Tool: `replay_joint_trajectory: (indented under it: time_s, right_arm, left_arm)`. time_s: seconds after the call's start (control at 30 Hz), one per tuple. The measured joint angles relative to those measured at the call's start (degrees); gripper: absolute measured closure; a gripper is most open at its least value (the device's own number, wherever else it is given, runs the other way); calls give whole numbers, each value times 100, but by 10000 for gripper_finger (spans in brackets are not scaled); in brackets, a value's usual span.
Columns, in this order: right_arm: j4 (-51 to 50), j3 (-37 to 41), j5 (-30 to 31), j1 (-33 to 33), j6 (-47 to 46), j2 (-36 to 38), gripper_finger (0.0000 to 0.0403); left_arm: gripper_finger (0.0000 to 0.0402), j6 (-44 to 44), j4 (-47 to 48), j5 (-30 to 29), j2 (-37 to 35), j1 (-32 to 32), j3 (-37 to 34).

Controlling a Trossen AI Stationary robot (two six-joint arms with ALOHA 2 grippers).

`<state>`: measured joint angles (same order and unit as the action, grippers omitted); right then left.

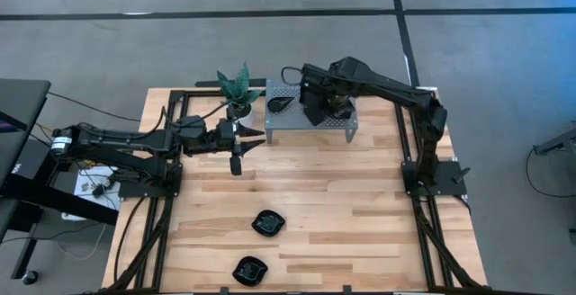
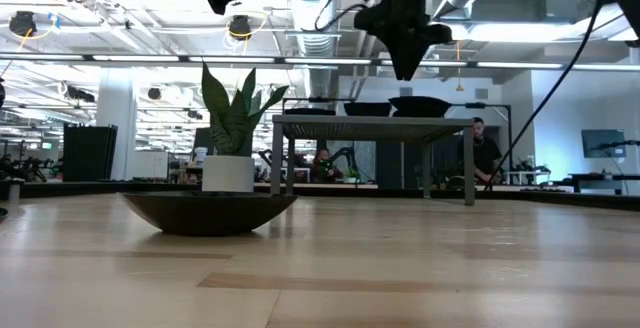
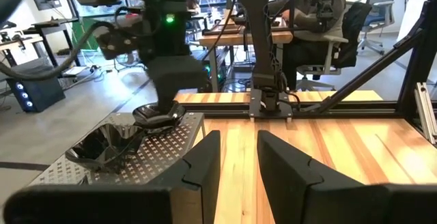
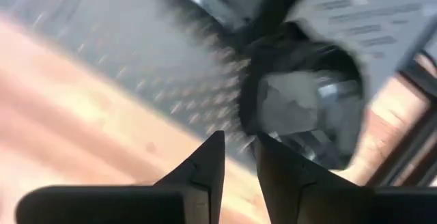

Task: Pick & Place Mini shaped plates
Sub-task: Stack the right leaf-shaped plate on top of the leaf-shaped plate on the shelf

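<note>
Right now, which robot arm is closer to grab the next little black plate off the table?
Probably the left. Its gripper hangs over the wood, nearer the two loose plates and. The right gripper is up over the grey rack, beside the plates there.

table (image 1: 360,214): rack (image 1: 310,115), pot (image 1: 239,108), 2 plates (image 1: 267,223)

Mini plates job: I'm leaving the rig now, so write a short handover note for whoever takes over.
Right hand over the grey perforated metal rack, fingers slightly parted above a glossy black plate; nothing visibly held.
Left hand open, empty, beside the rack.
Done: three plates on the rack, including the leaf-shaped plate.
Left: two wavy-edged black plates on the wooden table.
</note>
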<state>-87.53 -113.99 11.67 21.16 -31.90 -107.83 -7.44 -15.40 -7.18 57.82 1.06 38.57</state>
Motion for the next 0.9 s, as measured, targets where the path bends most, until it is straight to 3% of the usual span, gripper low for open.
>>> replay_joint_trajectory:
  time_s: [0.17,0.33,0.4,0.9]
  right_arm:
    - [12,0,-139,-449,869,-6,337]
    - [119,-4,-129,-653,953,-215,380]
    - [74,-4,-128,-641,953,-314,396]
    - [9,0,108,-53,979,-673,400]
  left_arm:
    - [302,0,3,-2,-1,0,0]
    - [302,0,2,-2,0,0,-1]
    - [302,0,2,0,0,0,-2]
    - [302,0,0,-1,0,-1,-4]
